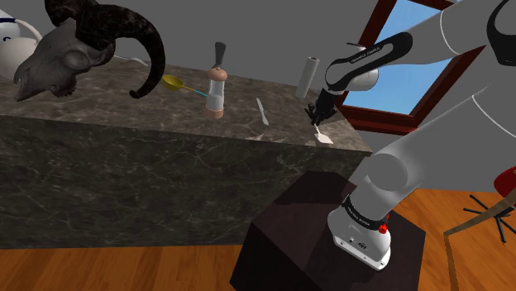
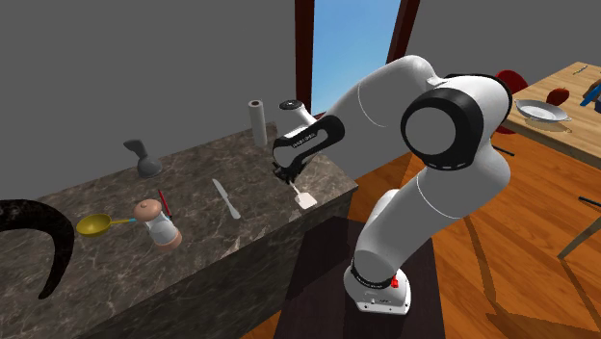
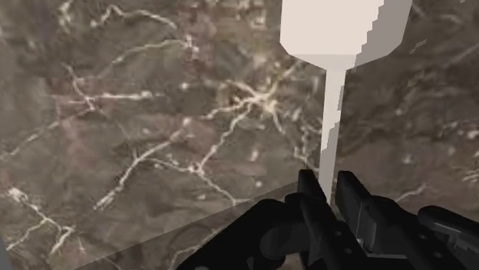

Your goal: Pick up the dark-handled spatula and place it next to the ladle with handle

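Wrist view is showing the end effector [image 3: 330, 182] pinching the thin pale neck of the spatula [image 3: 331, 100]. Its two black fingers are pressing it from both sides. The wide pale blade is pointing away from the fingers, over the dark marble bench [image 3: 138, 115]. I cannot tell if the blade is touching the bench or hanging just above it.

In the shoulder view the spatula is sitting near the bench corner. The ladle [image 1: 175, 82], yellow with a blue handle, is lying well apart at about ten o'clock from it.

I think carrying is the next job. The robot should be lifting straight up first, gripping tight, and passing over the grinder [image 1: 217, 93] standing at three o'clock of the ladle.

The arm [image 1: 397, 165] is bending high at the elbow, and its wrist is tipping down toward the bench.
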Controlling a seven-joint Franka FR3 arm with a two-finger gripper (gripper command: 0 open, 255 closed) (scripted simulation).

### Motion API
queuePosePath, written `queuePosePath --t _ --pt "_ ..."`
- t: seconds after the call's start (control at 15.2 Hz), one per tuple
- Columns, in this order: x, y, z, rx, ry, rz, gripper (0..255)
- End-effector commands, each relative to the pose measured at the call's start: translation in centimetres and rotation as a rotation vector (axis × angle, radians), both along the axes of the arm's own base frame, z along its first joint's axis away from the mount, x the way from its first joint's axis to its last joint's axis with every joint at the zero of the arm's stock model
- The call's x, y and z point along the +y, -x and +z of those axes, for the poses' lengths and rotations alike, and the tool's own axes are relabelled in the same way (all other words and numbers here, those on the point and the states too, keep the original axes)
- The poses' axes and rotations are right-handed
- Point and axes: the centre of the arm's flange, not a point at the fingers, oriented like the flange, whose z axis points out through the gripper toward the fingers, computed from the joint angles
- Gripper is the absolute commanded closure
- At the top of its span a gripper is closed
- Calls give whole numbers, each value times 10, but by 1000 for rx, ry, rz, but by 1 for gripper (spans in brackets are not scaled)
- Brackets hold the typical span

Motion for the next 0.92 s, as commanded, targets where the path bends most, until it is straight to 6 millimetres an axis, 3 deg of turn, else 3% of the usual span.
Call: queuePosePath --t 0.0,0.4,0.86 --pt "0 0 0 0 0 0 255" --pt "0 0 0 0 0 0 255" --pt "0 0 37 0 0 0 255"
